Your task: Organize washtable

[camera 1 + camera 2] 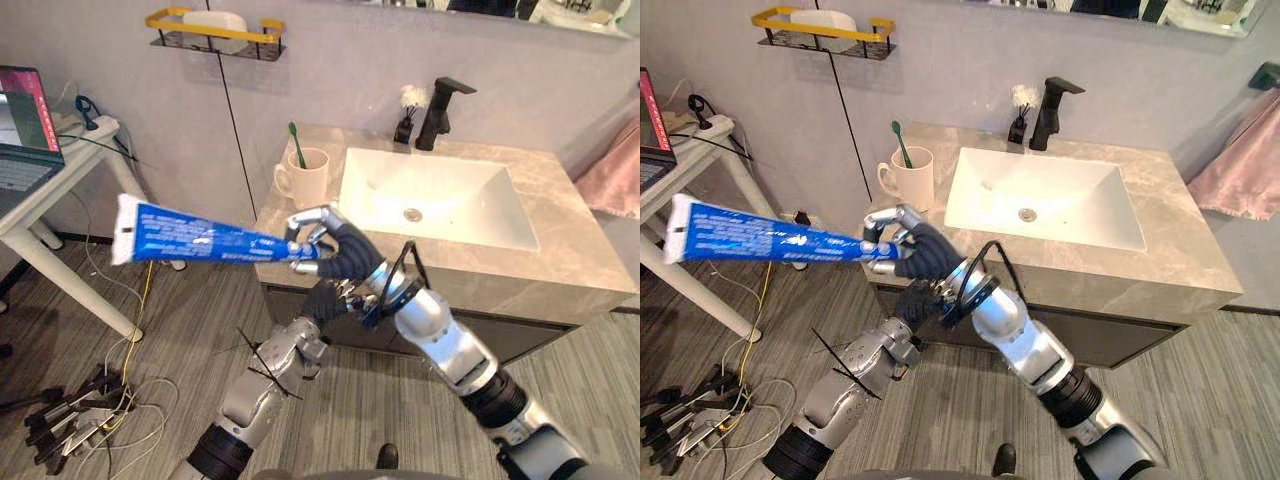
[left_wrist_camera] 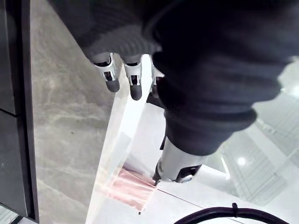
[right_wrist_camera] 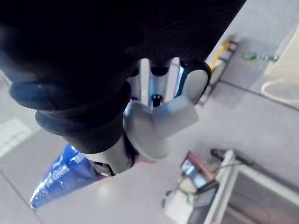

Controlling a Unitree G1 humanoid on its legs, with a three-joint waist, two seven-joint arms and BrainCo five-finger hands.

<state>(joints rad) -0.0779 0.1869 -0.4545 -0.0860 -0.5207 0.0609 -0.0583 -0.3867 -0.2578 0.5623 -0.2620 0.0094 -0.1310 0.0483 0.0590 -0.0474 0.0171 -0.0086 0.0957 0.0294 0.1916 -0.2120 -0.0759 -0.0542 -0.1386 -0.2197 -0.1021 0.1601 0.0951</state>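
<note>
Off the front-left corner of the washtable (image 1: 560, 250), the right robot hand (image 1: 335, 250) is clamped on the cap end of the toothpaste tube (image 1: 190, 240); its long axis is near level, crimped end pointing left over the floor, so transport appears under way, and the next move probably requires swinging it toward the cup (image 1: 305, 178).

A bathroom: white sink (image 1: 440, 190), black faucet (image 1: 438, 102), toothbrush mug (image 1: 306, 180) on a marble washtable (image 1: 565, 250).
</note>
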